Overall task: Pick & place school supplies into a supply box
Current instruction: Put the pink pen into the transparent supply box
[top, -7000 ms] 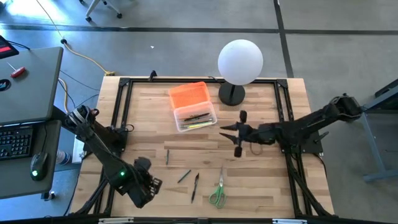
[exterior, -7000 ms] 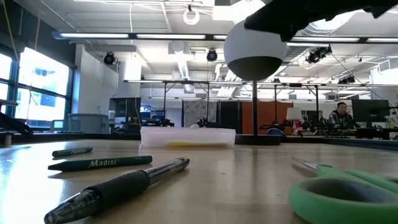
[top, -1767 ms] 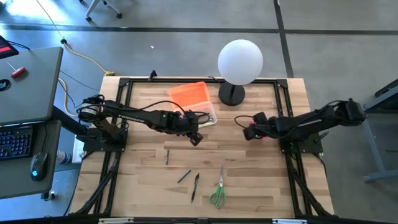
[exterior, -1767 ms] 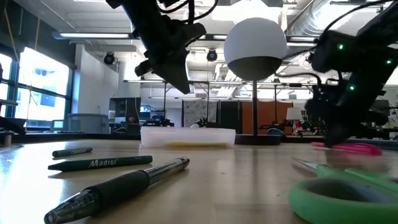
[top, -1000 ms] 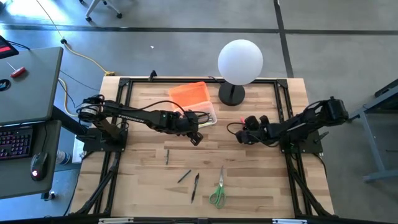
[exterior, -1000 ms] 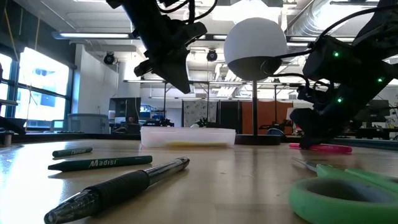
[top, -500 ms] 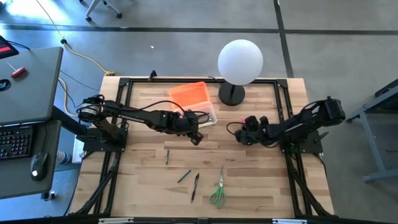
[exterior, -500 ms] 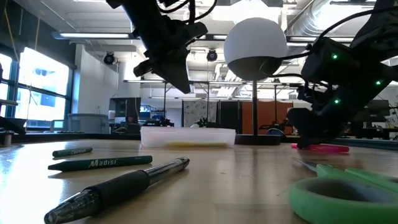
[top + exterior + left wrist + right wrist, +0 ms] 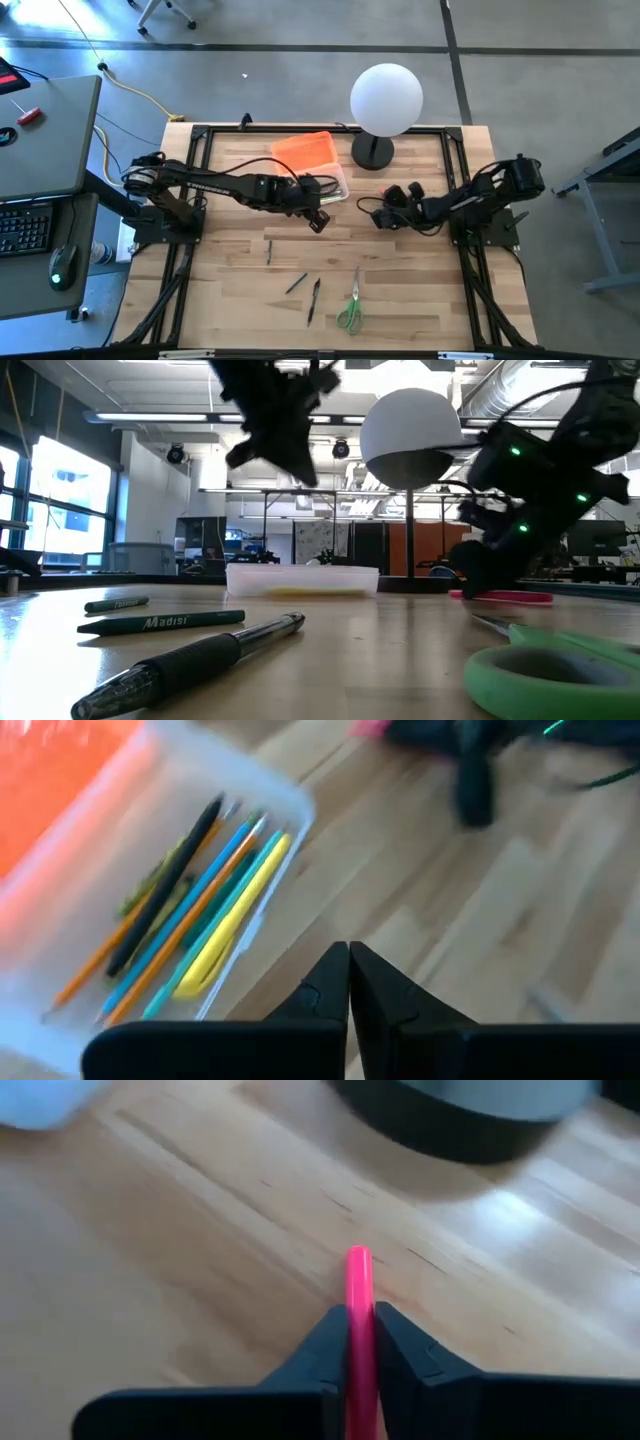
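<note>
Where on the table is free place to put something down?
The wood left of the grey pencil is bare, and so is the strip right of the scissors. Around the supply box and both grippers it is crowded.

In the high view, the supply box (image 9: 312, 170) is placed upper centre, the lamp (image 9: 385, 105) to its right, the scissors (image 9: 351, 305) and loose pens (image 9: 313, 298) below.

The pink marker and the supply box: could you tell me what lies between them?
Bare wood between pink marker and supply box, by the high view; the left gripper hangs just beside.
</note>
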You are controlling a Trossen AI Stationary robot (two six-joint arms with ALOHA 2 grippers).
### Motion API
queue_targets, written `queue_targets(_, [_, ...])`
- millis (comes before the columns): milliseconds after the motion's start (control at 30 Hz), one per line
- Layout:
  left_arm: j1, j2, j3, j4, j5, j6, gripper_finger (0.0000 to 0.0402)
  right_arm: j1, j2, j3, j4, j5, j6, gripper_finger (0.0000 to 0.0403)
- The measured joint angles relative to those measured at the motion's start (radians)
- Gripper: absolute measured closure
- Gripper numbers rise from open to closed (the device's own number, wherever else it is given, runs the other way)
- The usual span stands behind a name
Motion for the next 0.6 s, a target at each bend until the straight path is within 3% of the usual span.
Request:
queue_targets(100, [-0.012, -0.031, 0.048, -0.004, -0.001, 0.065, 0.0357, 0.008, -0.029, 0.054, 0.015, -0.074, -0.116, 0.0395])
queue_targets(167, [-0.015, -0.051, 0.094, -0.018, -0.009, 0.110, 0.0357, 0.009, -0.044, 0.098, 0.020, -0.067, -0.201, 0.0392])
queue_targets(367, [-0.040, -0.069, 0.212, -0.137, -0.150, 0.194, 0.0357, 0.010, -0.038, 0.285, 0.133, -0.067, -0.635, 0.0397])
queue_targets(600, [-0.060, -0.066, 0.293, -0.232, -0.259, 0.201, 0.0357, -0.018, 0.092, 0.549, 0.127, -0.216, -0.955, 0.0399])
